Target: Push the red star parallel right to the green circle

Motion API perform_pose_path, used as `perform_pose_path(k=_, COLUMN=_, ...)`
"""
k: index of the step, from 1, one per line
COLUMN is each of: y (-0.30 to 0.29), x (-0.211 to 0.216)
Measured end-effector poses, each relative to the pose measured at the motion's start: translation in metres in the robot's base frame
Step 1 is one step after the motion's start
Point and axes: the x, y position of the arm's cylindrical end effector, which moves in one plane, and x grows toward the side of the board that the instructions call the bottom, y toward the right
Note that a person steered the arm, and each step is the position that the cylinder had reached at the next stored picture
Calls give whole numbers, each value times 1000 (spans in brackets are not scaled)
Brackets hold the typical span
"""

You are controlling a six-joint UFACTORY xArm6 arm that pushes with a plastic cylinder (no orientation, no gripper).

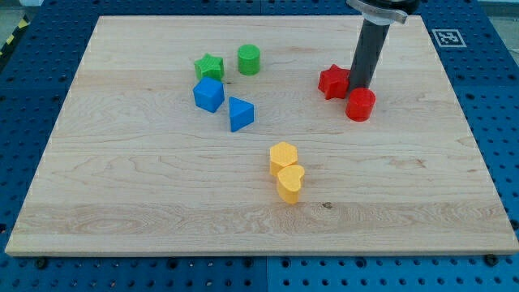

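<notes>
The red star (332, 82) lies on the wooden board right of centre, near the view's top. The green circle (249, 60) stands well to its left, a little higher in the view. My tip (359, 87) rests on the board right against the star's right side, between the star and a red cylinder (361, 105) just below and right of it. The dark rod rises from the tip toward the view's top.
A green star (209, 66) sits left of the green circle. A blue cube-like block (208, 95) and a blue triangular block (240, 113) lie below them. A yellow hexagon (284, 156) and a yellow heart (289, 182) touch near the board's middle (146, 186).
</notes>
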Motion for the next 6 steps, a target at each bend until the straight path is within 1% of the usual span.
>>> perform_pose_path(k=1, y=-10, x=6)
perform_pose_path(k=4, y=-36, x=-2)
perform_pose_path(k=6, y=-54, x=5)
